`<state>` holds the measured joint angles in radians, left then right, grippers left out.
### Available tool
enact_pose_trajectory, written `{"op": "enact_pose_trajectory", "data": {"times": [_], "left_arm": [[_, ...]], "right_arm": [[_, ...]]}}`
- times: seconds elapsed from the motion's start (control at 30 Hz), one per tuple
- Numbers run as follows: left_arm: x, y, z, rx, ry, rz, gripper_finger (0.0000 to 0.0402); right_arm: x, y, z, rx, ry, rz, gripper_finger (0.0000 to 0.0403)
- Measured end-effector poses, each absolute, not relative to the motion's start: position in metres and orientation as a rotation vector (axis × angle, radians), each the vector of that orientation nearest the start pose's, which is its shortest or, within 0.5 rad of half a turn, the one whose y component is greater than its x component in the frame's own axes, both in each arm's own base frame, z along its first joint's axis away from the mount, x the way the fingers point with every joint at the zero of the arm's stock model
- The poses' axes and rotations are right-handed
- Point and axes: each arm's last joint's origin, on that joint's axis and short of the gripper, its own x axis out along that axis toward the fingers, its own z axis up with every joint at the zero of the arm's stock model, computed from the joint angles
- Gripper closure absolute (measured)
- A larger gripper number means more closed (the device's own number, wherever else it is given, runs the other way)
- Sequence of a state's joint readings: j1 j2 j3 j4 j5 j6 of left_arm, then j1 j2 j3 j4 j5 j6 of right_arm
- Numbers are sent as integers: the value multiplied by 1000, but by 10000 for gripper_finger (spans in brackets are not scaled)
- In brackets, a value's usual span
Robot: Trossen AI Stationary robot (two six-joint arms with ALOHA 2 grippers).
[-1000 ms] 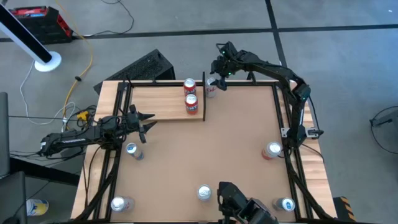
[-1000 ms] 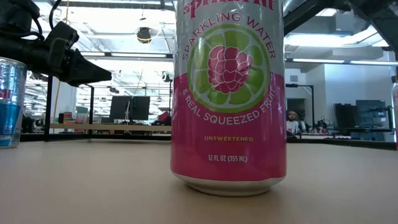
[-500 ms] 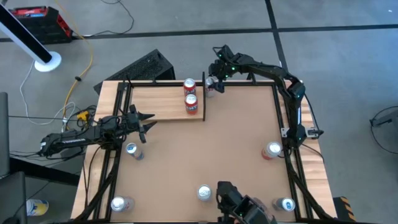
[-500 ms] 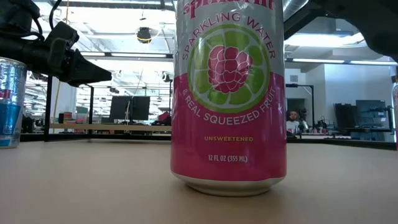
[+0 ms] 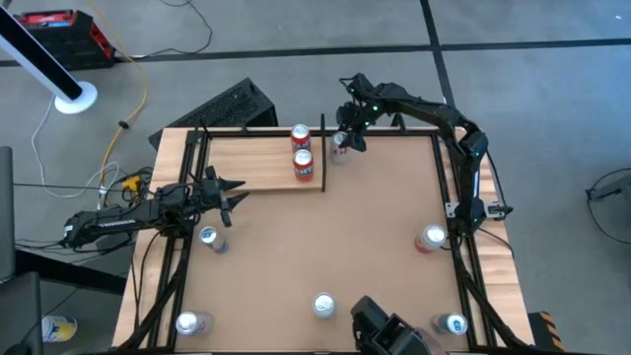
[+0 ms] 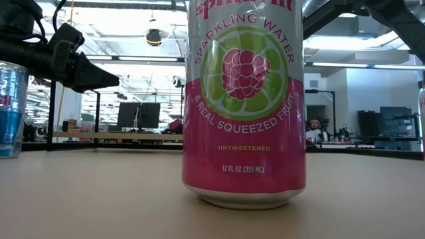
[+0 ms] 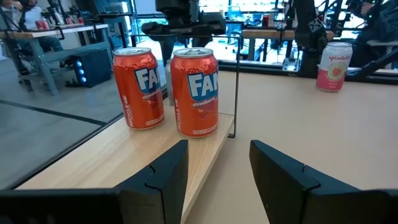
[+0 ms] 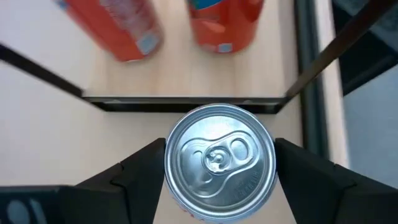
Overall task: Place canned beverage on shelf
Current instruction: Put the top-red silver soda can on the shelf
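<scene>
Right gripper (image 5: 342, 139) has shifted slightly back toward the table centre since a second ago, can (image 8: 219, 161) with it. Can sits squarely between the jaws, a finger (image 8: 140, 171) on each side, grasped, just beside the shelf (image 5: 258, 163) edge, not on it. Two orange cans (image 7: 194, 91) stand on the shelf. Left gripper (image 5: 225, 198) waits near the shelf, jaws apart.

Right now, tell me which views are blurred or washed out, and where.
Right wrist view: the can top between the jaws is sharp, the two orange cans behind smear. Low view: ceiling lights blow out white behind the pink can. Left wrist view: sharp cans, bright far windows.
</scene>
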<state>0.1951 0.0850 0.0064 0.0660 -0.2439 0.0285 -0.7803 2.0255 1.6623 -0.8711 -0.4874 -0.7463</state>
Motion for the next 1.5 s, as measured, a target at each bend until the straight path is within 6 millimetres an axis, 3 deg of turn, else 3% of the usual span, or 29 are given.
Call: {"op": "enact_pose_trajectory", "data": {"times": [0.2,0.37,0.73,1.03,1.27,1.5], "left_arm": [[98,27,165,15,16,438,243],[98,27,165,15,16,438,243],[99,26,165,-4,12,429,243],[99,26,165,-4,15,411,243],[99,26,165,3,17,411,243],[99,26,165,14,19,411,243]], "right_arm": [[304,-264,219,188,1061,238,105],[315,-246,223,157,1079,279,106],[329,-180,238,186,1193,440,106],[336,-110,238,-14,1180,448,107],[327,-52,263,-188,1039,497,108],[328,-21,279,-337,882,476,108]]}}
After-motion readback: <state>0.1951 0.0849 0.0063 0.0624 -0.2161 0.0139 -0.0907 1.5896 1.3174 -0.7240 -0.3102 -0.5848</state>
